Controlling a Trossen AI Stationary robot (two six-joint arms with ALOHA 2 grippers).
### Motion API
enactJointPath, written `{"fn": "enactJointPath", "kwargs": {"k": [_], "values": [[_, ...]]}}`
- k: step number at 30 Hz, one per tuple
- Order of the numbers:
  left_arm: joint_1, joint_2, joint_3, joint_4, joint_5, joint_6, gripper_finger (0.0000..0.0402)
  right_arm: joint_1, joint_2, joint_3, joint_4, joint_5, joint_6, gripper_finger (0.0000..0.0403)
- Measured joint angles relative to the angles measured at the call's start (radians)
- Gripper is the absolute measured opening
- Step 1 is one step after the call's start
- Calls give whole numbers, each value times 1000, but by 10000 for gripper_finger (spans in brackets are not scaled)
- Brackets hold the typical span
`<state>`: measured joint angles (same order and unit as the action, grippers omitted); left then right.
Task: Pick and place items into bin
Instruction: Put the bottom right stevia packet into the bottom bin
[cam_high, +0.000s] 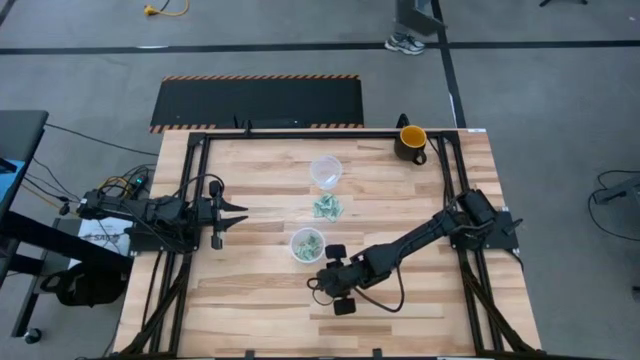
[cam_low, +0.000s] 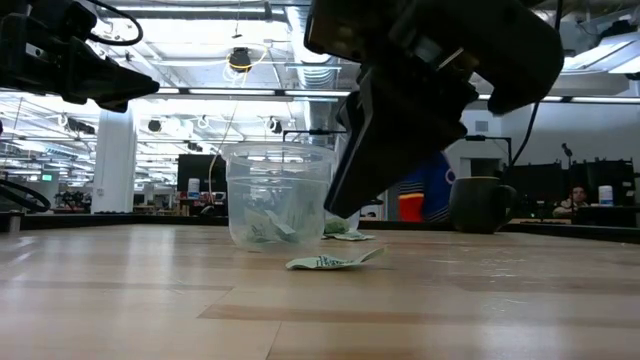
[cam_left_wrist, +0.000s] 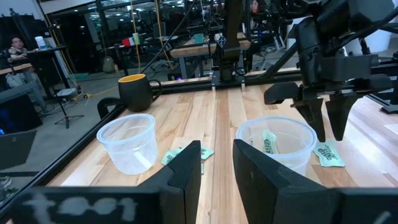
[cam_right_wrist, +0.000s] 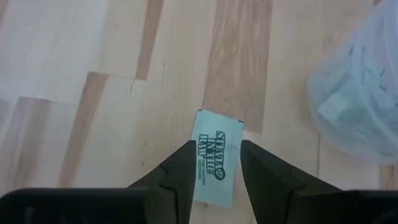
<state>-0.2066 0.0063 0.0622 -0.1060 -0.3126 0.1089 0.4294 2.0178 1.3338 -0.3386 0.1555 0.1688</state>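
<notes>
One pale green packet (cam_right_wrist: 214, 165) lies flat on the wood, right below my right gripper (cam_right_wrist: 216, 146). That gripper is open and points down, a finger standing on either side of the packet and above it; the low view shows the packet (cam_low: 330, 262) apart from the fingers. Beside it stands a clear cup (cam_high: 307, 245) with several packets inside. A small pile of packets (cam_high: 327, 207) lies farther back, before an empty clear cup (cam_high: 325, 170). My left gripper (cam_left_wrist: 217, 162) waits open at the table's left (cam_high: 235, 212), above the wood.
A yellow-and-dark mug (cam_high: 411, 143) stands at the far right of the table. A black frame rail (cam_high: 300, 130) runs along the far edge and both sides. Bare wood spreads along the near edge. People sit in the room beyond the table (cam_left_wrist: 15, 46).
</notes>
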Motion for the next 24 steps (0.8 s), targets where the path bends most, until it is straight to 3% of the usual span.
{"fn": "enactJointPath", "kwargs": {"k": [10,24], "values": [[0,0,0,0,0,0,84,0,0,-79,61,-6,43,120],[0,0,0,0,0,0,84,0,0,-82,63,-63,43,120]]}}
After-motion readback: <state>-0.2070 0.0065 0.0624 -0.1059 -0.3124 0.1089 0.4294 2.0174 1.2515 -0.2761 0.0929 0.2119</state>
